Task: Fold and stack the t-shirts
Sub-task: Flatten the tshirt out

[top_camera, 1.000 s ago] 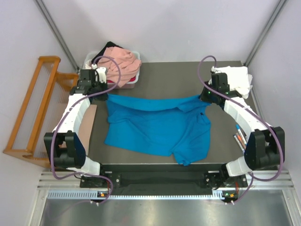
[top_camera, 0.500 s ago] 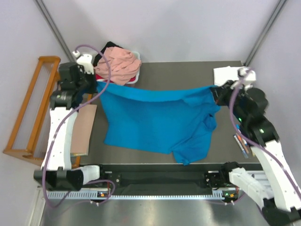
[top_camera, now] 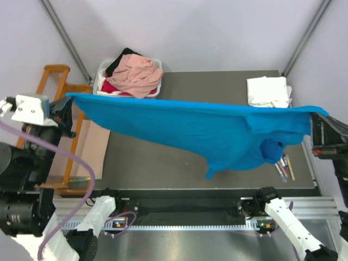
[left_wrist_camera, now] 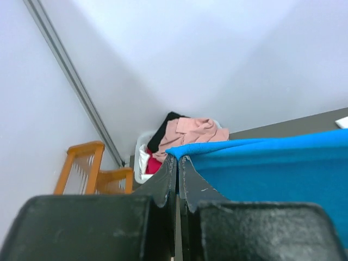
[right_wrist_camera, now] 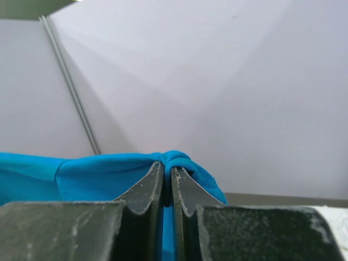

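The bright blue t-shirt [top_camera: 196, 128] hangs stretched in the air between my two grippers, high above the table, its lower part and a sleeve dangling at the right. My left gripper [top_camera: 69, 99] is shut on its left corner; in the left wrist view the blue cloth [left_wrist_camera: 272, 168] runs off to the right from the closed left gripper [left_wrist_camera: 178, 163]. My right gripper [top_camera: 319, 115] is shut on the right corner; in the right wrist view the right gripper [right_wrist_camera: 167, 173] pinches a bunch of blue cloth [right_wrist_camera: 81, 176].
A white tub [top_camera: 101, 69] at the back left holds salmon-pink [top_camera: 138, 76], red and black tees. A folded white tee [top_camera: 267, 91] lies at the back right. A wooden rack [top_camera: 51, 76] stands left. Pens [top_camera: 285, 166] lie by the right edge.
Both arms have risen and spread apart, lifting the blue t-shirt off the table; it went from lying flat to hanging taut in the air.
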